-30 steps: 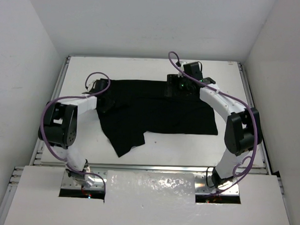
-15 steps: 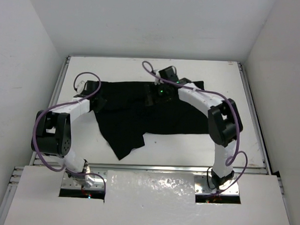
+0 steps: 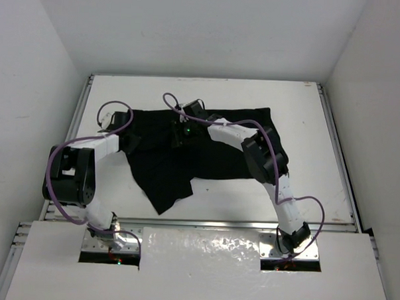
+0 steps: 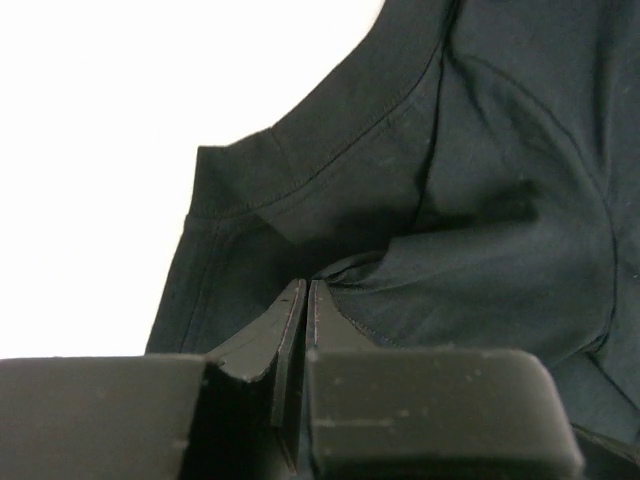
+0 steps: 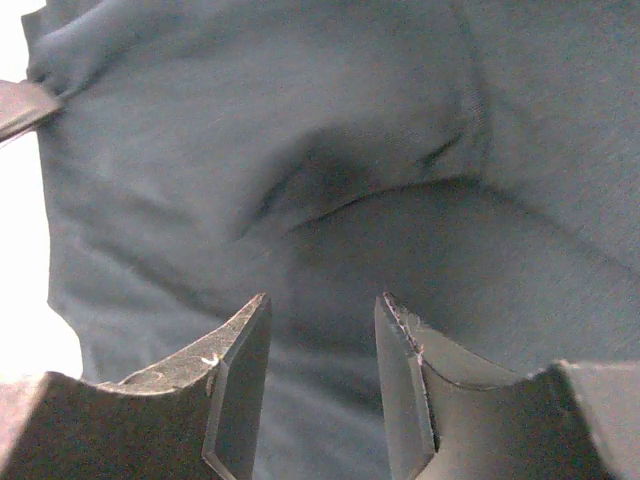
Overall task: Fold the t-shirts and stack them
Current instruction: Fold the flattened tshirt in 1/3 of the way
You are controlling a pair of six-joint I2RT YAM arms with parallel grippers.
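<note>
The white desk [image 3: 308, 115] is draped mid-frame by the t-shirt [image 3: 206, 160], pinched by the left end effector [image 4: 305, 290]; the right end effector [image 5: 323, 300] is parted.

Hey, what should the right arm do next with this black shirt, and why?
Probably lower the right gripper and close it on the t-shirt: its jaws hang open over the cloth, while the left gripper looks shut on a fold.
</note>
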